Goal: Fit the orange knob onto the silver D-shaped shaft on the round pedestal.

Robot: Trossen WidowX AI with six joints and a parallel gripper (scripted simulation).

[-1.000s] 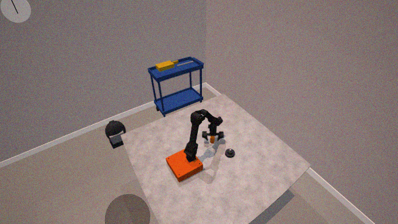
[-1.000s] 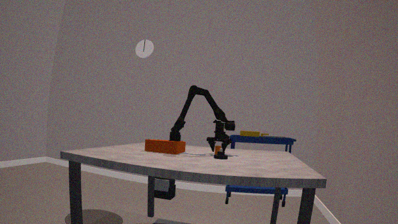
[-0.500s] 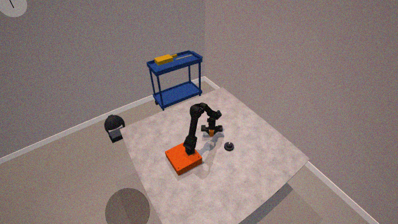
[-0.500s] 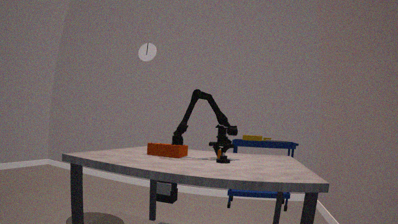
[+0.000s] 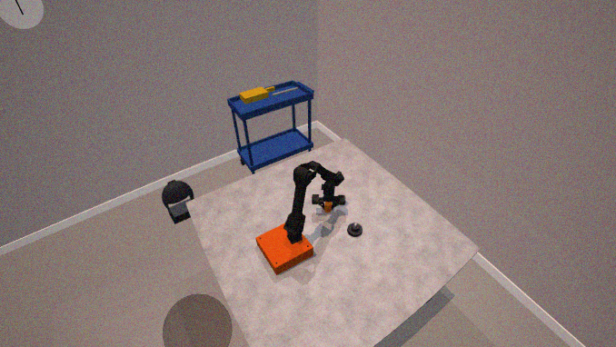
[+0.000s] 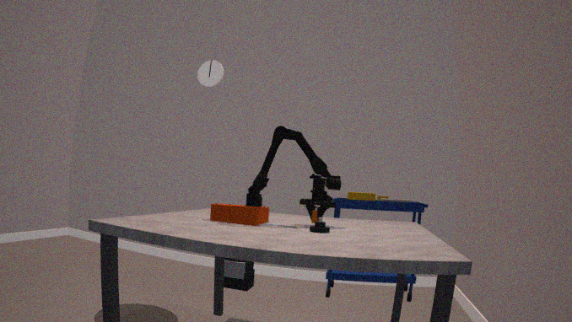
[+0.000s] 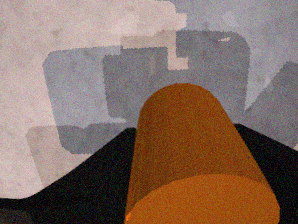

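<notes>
The orange knob (image 5: 328, 206) (image 6: 315, 216) (image 7: 190, 155) is upright between the fingers. My gripper (image 5: 328, 209) (image 6: 315, 217) (image 7: 183, 135) points down and is shut on it, one black finger at each side in the wrist view. The knob is at or just above the table top; I cannot tell which. Its underside, with the hole and flat side, is hidden. The dark round pedestal (image 5: 354, 232) (image 6: 320, 229) stands apart from the knob, to its lower right in the top view. Its short silver shaft (image 5: 355, 224) (image 6: 321, 220) is bare; its flat side is too small to make out.
The arm's orange base block (image 5: 283, 247) (image 6: 239, 214) sits on the table (image 5: 386, 282) (image 6: 270, 240), left of the pedestal. A blue cart (image 5: 277, 152) (image 6: 380, 206) with a yellow object (image 5: 254, 94) (image 6: 361, 196) stands beyond the table. The arm's shadow falls around the knob.
</notes>
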